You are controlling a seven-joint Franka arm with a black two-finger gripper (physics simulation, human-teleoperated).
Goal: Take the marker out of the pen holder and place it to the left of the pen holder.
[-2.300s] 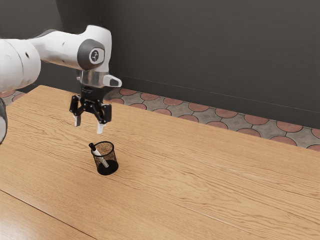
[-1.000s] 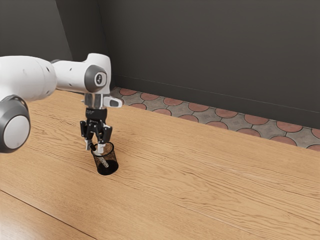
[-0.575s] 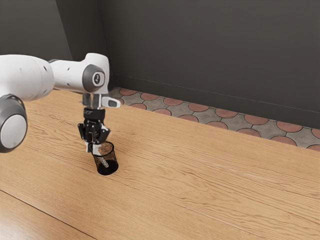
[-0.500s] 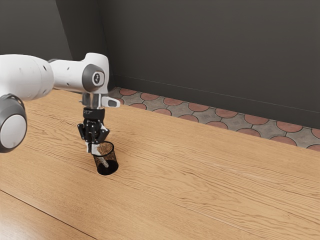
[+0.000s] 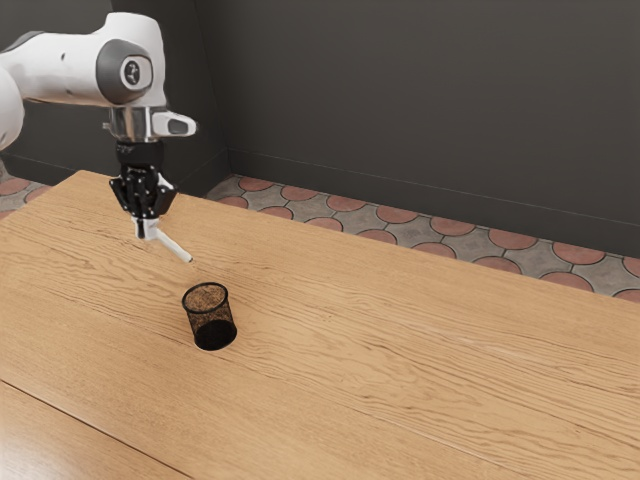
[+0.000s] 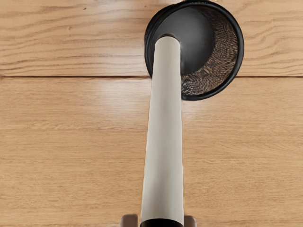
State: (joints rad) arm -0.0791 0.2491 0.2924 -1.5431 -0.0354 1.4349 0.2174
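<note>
Tool (image 5: 146,229) is gripping the marker (image 5: 175,246), fingers closing on it from both sides near its black end. Marker is hanging in the air above the table (image 5: 400,350), clear of the pen holder (image 5: 203,317); it isn't resting on the wood. White barrel is sticking out from the tool at a slant, its free end pointing down and toward the exterior view's right, roughly holder-ward. Wrist view is showing the same: pale barrel running out from between the fingertips (image 6: 129,221), black part sitting right at the grip, far end overlapping the holder's round opening from that angle. Exterior view is showing a gap between the two, so they're not touching. Holder is standing upright on the table, black mesh, open top facing up. Arm (image 5: 65,68) is reaching in from the exterior view's upper left, keeping the tool above the table, fingertips pointing down.
</note>
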